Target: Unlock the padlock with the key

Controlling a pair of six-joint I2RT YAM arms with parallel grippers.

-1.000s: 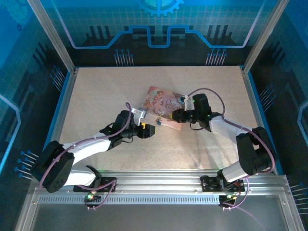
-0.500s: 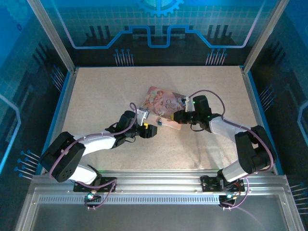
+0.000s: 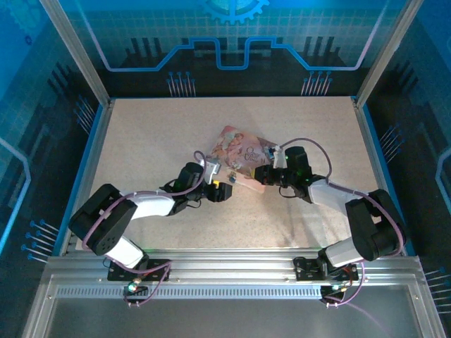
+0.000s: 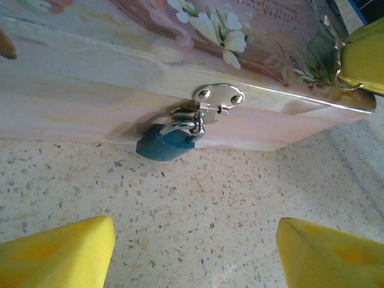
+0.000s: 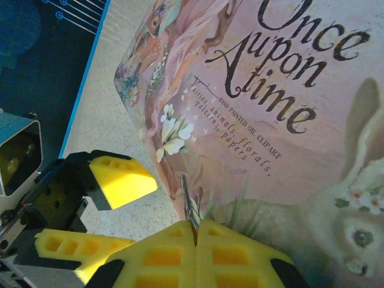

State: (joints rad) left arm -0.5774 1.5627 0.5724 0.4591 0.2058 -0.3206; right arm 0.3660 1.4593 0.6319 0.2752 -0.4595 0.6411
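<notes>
Padlock (image 4: 167,144), its teal-blue body on a silvery shackle, hangs from the hasp (image 4: 219,97) on the side wall of the pink tin (image 4: 90,90) in the left wrist view, the left gripper (image 4: 195,234) spread wide before it, while the right wrist view shows the right gripper (image 5: 197,231) pinching the thin key (image 5: 188,198).

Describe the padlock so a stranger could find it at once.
Find the pink illustrated tin in the middle of the table. A silver hasp sits on its side wall, and the padlock hangs from it. It alone is dark blue, small, with a shiny shackle.
</notes>
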